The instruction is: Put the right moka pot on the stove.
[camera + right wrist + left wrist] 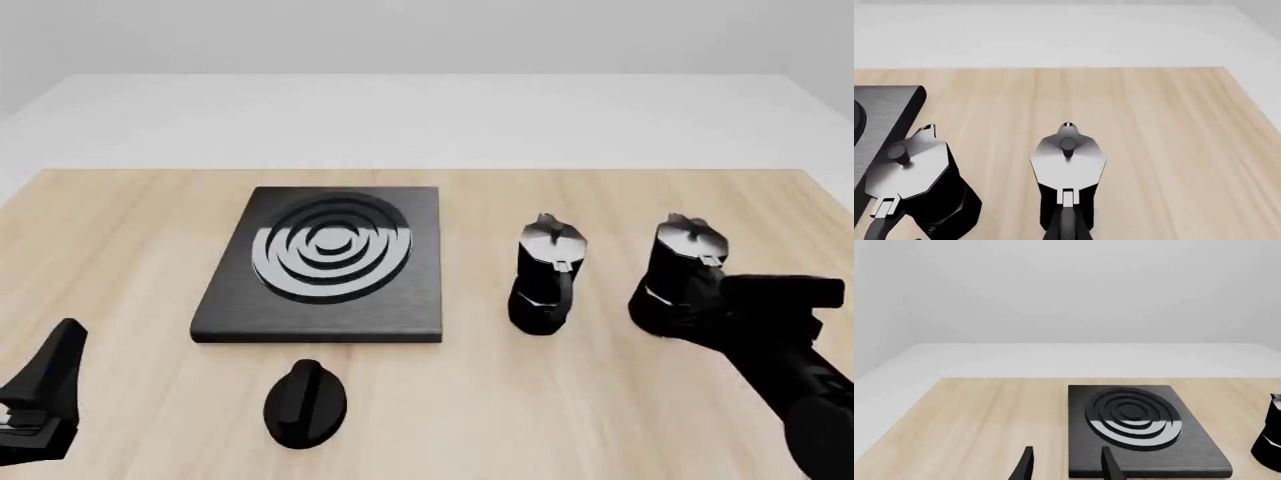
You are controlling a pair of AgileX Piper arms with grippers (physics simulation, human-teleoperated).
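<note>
The faceted right moka pot [681,272] stands upright on the wooden table [561,400]. The right gripper [694,312] is at its handle, its grip unclear; the left gripper [1066,465] is released.

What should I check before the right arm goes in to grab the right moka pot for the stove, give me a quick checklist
1. Right moka pot upright on the table: ok.
2. Right gripper lined up with that pot's handle: ok, centred in the right wrist view.
3. Right gripper open or shut: cannot tell, fingers hidden.
4. Gap to the twin pot: ok, they stand apart.
5. Stove burner free: ok, nothing on it.
6. Left gripper out of the way: ok, open, well clear of the stove.
</note>
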